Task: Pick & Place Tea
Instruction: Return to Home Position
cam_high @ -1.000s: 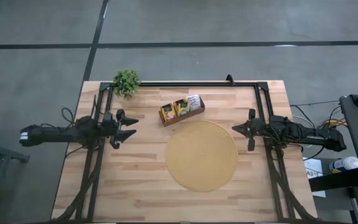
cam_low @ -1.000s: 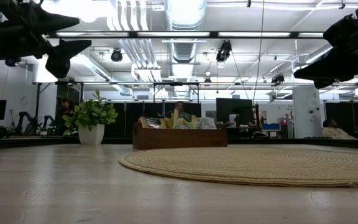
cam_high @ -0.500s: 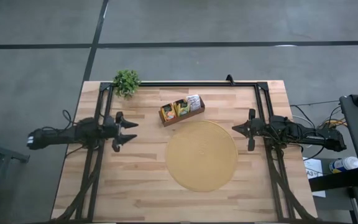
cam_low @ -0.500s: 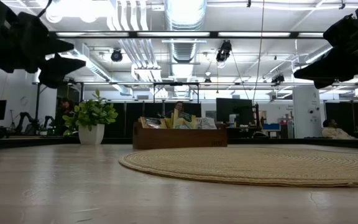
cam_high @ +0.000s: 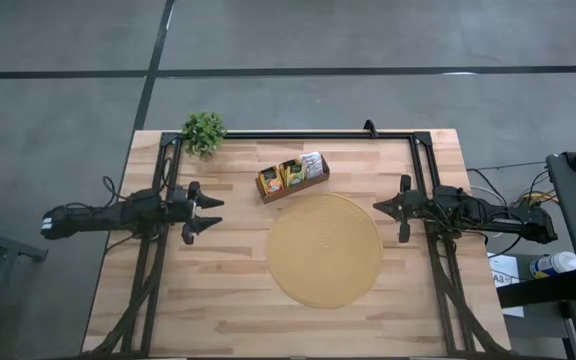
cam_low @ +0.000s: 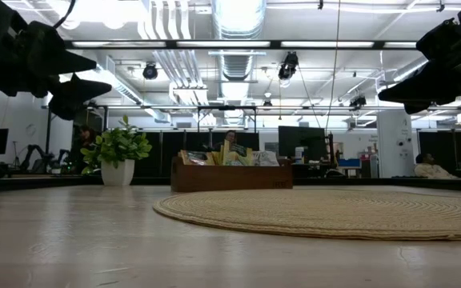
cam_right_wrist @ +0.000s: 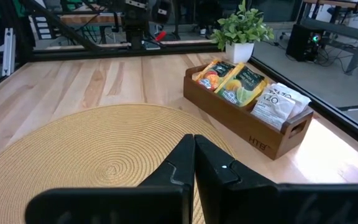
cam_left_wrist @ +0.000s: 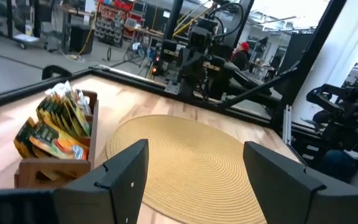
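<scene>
The tea sachets [cam_high: 291, 172] stand on edge in a brown wooden three-slot tray [cam_high: 300, 187] at the table's far middle: orange, yellow-green and white ones. They also show in the left wrist view [cam_left_wrist: 58, 124] and the right wrist view [cam_right_wrist: 244, 87]. My left gripper [cam_high: 216, 212] hovers open above the table, left of the tray and of the round tan mat [cam_high: 325, 250]. My right gripper [cam_high: 376, 208] hovers shut at the mat's right, its fingertips together [cam_right_wrist: 194, 140]. Both are empty.
A small potted plant [cam_high: 204, 131] stands at the far left corner. A black frame [cam_high: 298, 133] runs along the far edge and down both sides. The mat lies flat on the table's middle, with bare wood near and left of it.
My left gripper has come down a little and shifted slightly toward the table's near edge, staying open. My right gripper has kept still.
</scene>
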